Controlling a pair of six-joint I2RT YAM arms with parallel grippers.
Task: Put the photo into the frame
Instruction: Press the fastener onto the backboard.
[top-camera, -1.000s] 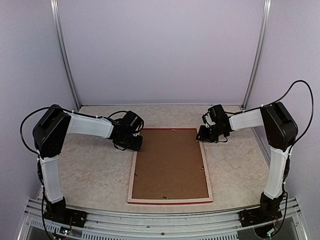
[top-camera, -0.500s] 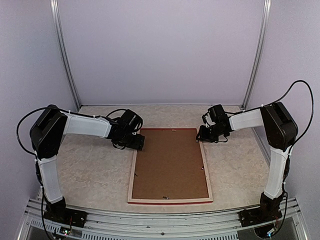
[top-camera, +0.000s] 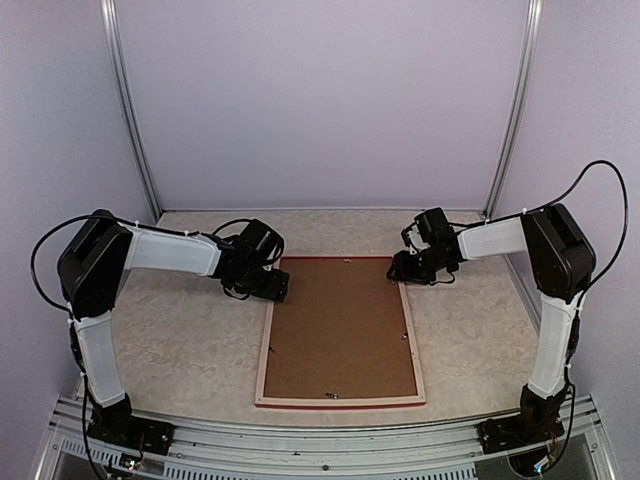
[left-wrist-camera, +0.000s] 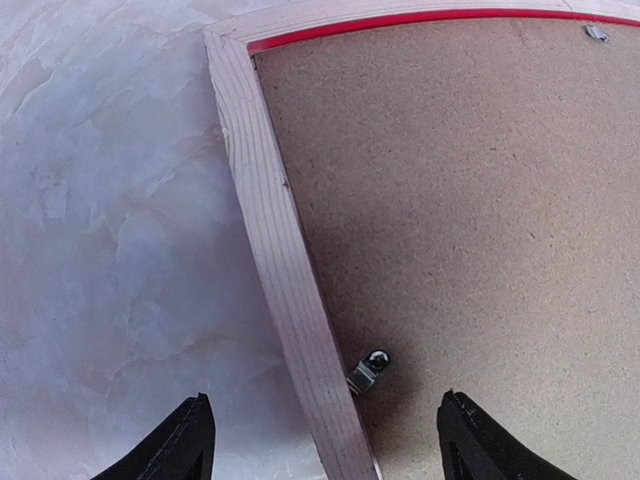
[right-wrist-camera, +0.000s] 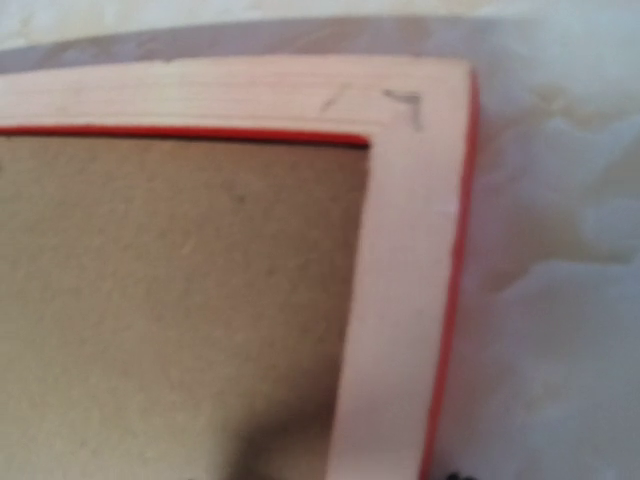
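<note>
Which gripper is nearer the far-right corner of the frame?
Right. The right gripper hovers at that corner of the frame; the left gripper is across the backing board, at the far-left corner.

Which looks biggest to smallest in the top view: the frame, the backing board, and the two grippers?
1. Frame
2. Backing board, set inside it
3. Left gripper and right gripper: they look about alike, so unranked
</note>
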